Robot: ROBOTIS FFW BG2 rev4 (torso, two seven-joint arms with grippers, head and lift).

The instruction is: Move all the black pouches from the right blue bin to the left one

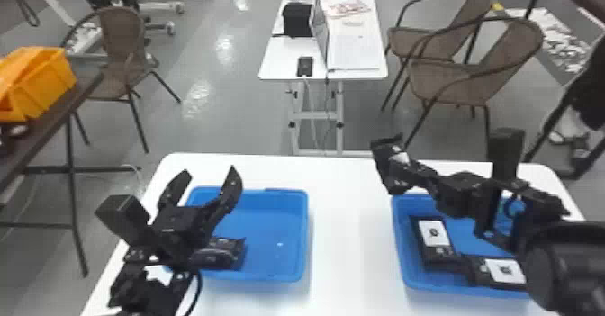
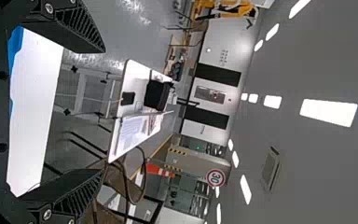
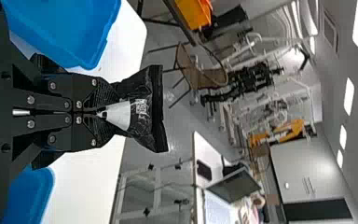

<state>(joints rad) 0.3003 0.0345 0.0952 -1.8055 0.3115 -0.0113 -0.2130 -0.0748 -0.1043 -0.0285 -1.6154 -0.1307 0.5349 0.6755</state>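
While my right tool (image 3: 107, 113) pinches 1 pouch (image 3: 144, 114) for transfer, left tool (image 1: 209, 171) gaping empty, next I'd pass it to my left tool.

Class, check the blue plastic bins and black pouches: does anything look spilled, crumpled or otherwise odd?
Nothing looks spilled. One black pouch with a white label is creased and bunched up, pinched in the right hand, though gripping likely explains that.

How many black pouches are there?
At least 4: one pouch in the right jaws, two in the right blue bin, one in the left blue bin. The arms may hide more.
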